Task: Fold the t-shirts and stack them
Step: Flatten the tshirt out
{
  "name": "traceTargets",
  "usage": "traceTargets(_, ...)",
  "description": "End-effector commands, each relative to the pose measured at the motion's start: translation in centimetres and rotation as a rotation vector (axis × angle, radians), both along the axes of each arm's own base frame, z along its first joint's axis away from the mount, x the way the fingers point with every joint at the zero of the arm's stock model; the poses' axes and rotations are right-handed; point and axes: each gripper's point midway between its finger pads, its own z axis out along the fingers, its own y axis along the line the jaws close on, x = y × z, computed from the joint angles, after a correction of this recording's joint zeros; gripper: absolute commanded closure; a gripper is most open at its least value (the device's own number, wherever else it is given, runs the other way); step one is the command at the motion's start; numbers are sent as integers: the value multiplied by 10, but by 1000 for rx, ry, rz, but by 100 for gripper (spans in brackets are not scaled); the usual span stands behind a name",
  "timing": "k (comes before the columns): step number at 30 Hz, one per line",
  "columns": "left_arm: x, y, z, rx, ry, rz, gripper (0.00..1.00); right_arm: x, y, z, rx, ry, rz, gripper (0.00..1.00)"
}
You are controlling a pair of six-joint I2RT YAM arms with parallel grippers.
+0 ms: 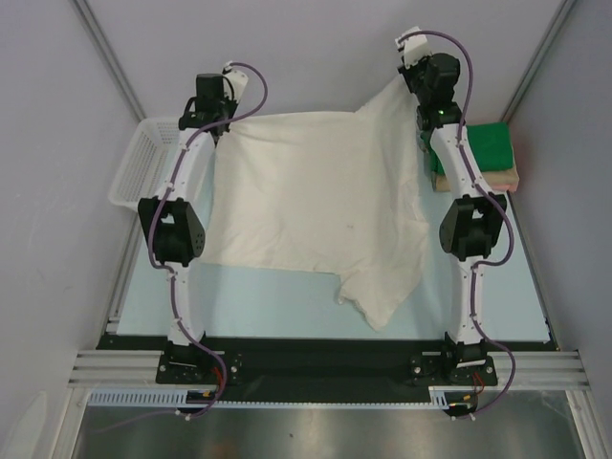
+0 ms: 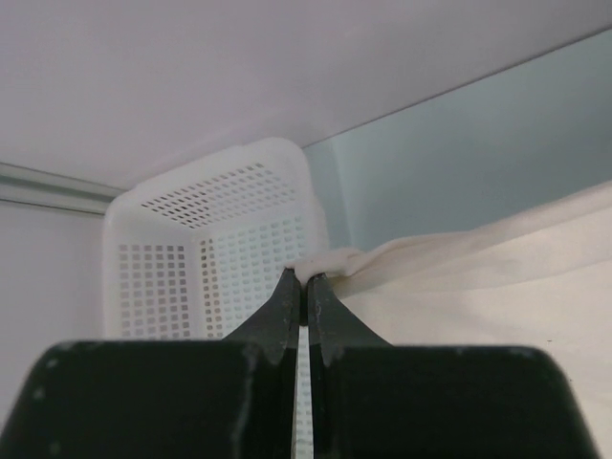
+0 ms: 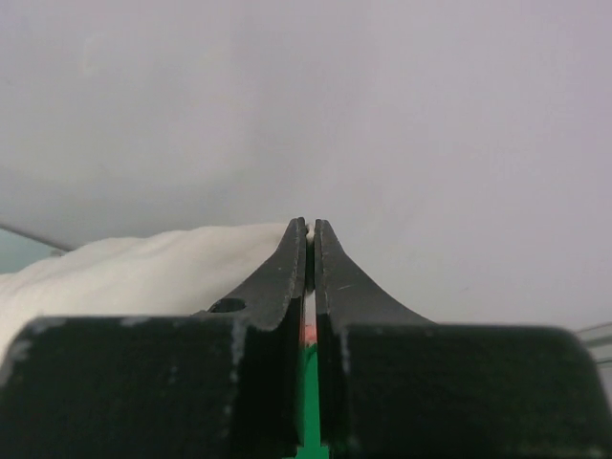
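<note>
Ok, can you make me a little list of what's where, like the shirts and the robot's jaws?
cream-white t-shirt: spread open over the table, not folded yet
left jaws: shut on its far left corner
right jaws: shut on its far right corner, pulling it up
green t-shirt: folded, far right, on top of the stack
peach-tan t-shirt: folded, under the green one
basket: white, far left side

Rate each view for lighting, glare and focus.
Top external: soft, even light, no glare, the cream-white t-shirt sharp with faint fold shadows. Left wrist: the basket lattice crisp, the left gripper a dark, underexposed mass. Right wrist: the right gripper equally dark against a flat grey wall, cloth edges soft.
</note>
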Motion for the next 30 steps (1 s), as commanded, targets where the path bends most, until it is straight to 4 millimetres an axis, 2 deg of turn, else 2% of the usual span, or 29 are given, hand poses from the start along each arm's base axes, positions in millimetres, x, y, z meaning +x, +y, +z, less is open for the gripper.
traceTargets(1,-5,7,36,21,-60,-7,100,-6,3,19,-22,-39,-13,100)
traceTargets(3,-5,9,17,37,-17,-7,99,-5,8,3,-15,3,-5,100)
traceTargets(4,-5,10,12,40,-6,-6,100,-4,13,-10,-19,30,3,100)
traceTargets(7,-7,9,-4,35,27,-7,99,-3,21,-33,-41,77,10,100)
traceTargets(10,-6,7,-13,27,45,-9,100,-4,25,-40,-57,90,17,100)
traceTargets(13,-7,5,0,8,23,-12,100,-7,21,-31,-59,83,12,100)
traceTargets(16,-13,-2,25,-35,-12,-34,100,-19,7,2,-35,43,-7,100)
traceTargets(17,-20,-4,44,-53,-36,-41,99,-23,4,10,-25,39,-12,100)
traceTargets(18,-26,-12,50,-97,-35,-68,99,-35,-2,34,-10,10,-18,100)
traceTargets(19,-33,-18,57,-123,-37,-84,100,-42,-8,41,23,15,-29,100)
traceTargets(20,-50,-21,78,-153,-47,-100,100,-51,-14,51,41,12,-36,100)
traceTargets(21,-62,-35,71,-218,-11,-131,99,-68,-17,68,56,2,-34,100)
traceTargets(22,-74,-41,71,-246,6,-152,99,-79,-17,75,72,5,-23,100)
traceTargets(23,-96,-45,71,-263,23,-165,100,-90,-19,76,108,27,-16,100)
traceTargets(26,-128,-65,63,-274,58,-215,100,-133,-12,78,141,76,34,100)
traceTargets(27,-148,-72,58,-269,75,-233,100,-144,-9,74,148,92,41,100)
traceTargets(28,-155,-76,56,-273,82,-242,100,-162,-10,69,151,112,47,100)
traceTargets(30,-170,-83,56,-274,92,-250,100,-180,-4,62,149,133,57,100)
